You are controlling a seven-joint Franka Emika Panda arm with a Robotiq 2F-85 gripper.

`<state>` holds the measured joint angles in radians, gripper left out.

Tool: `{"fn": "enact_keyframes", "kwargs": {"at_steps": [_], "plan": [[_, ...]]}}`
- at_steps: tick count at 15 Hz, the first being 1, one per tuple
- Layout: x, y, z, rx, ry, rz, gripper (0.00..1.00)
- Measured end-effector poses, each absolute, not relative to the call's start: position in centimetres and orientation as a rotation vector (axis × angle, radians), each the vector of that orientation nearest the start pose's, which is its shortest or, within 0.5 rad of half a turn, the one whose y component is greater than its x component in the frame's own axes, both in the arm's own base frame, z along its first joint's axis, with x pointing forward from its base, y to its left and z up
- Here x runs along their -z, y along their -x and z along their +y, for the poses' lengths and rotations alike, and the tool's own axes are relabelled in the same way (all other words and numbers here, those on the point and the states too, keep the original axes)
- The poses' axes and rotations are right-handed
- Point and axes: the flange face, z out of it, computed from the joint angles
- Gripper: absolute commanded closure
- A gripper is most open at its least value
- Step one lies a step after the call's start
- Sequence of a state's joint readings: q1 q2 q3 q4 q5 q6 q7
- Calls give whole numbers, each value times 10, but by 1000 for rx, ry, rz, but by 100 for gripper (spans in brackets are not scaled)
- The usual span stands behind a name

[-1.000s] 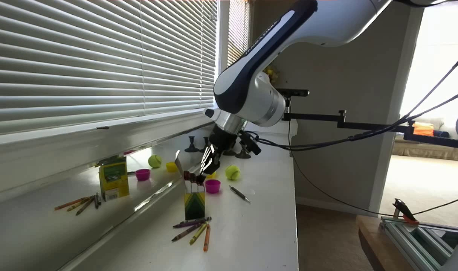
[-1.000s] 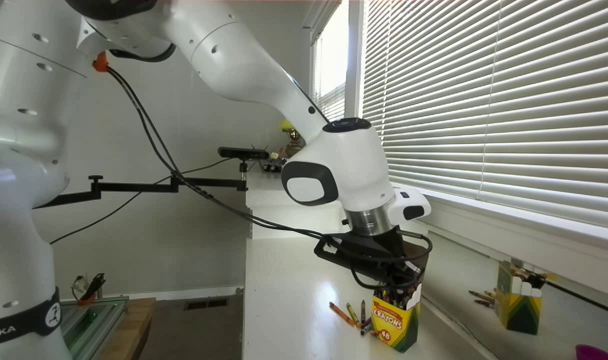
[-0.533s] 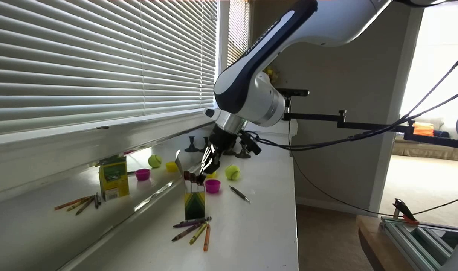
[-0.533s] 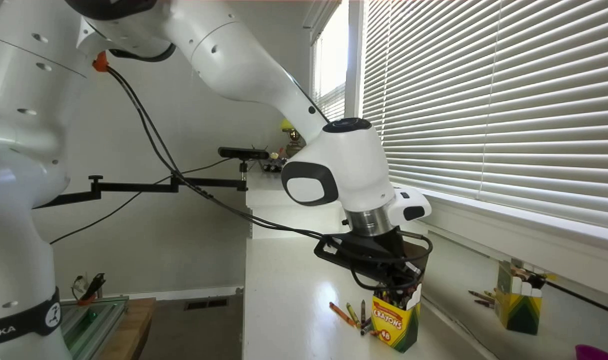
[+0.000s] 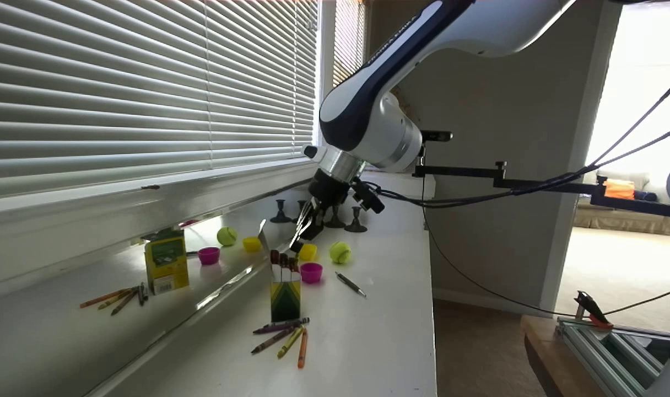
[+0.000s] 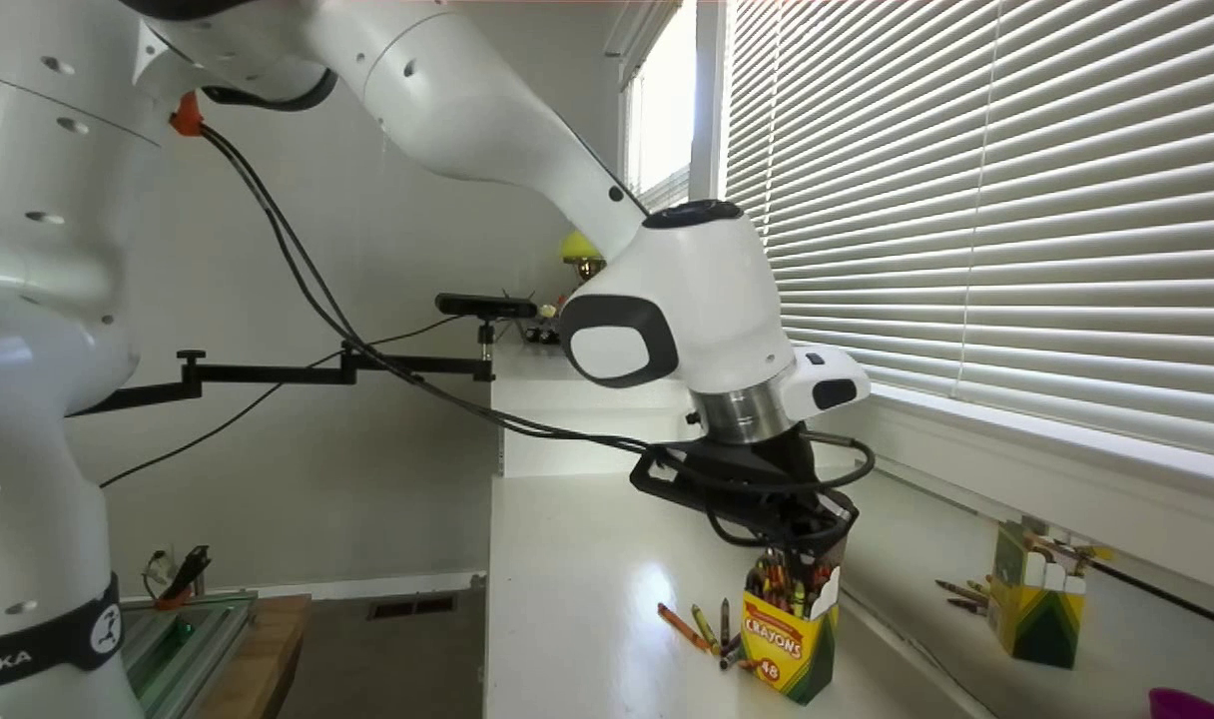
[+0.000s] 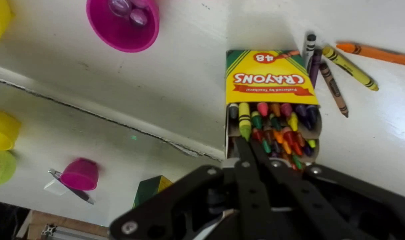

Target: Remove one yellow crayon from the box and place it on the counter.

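So the yellow crayon (image 7: 244,120) is in the front row of the box (image 7: 269,85), at the left end in the wrist view, standing up well above the other crayons (image 7: 289,135) with its lower part down inside. Tip leans kinda lime, but the wrapper reads yellow to me. The gripper (image 7: 250,143) is right at it: jaws nearly together, and the pointy end runs up to where they meet, so I'd call that a pinch on the tip, though the fingers block how deep the bite goes. Couldn't settle it from either exterior view. Handling-wise it should be super light and stiff, but wax can snap if you lever it sideways, and a smooth cone is about the worst spot to hold since it tapers out of the grip. If it slips, I'd grab the straight papered part around the black bands, should be way better friction. Pull straight up till the bottom clears the box, then lay it gently on the counter (image 5: 379,342), away from the loose crayons (image 7: 350,68) near the box, because it'll probably want to roll.
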<state>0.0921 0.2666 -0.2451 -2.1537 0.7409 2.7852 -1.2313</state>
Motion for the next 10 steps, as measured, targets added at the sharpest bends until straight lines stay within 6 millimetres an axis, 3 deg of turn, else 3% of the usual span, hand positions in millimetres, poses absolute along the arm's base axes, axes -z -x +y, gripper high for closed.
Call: {"fn": "enact_keyframes", "kwargs": {"at_steps": [4,10], "plan": [[-351,-571,-117,761,2965,-732,99],[-426,-560,-91,738,2999,-865,99]]}}
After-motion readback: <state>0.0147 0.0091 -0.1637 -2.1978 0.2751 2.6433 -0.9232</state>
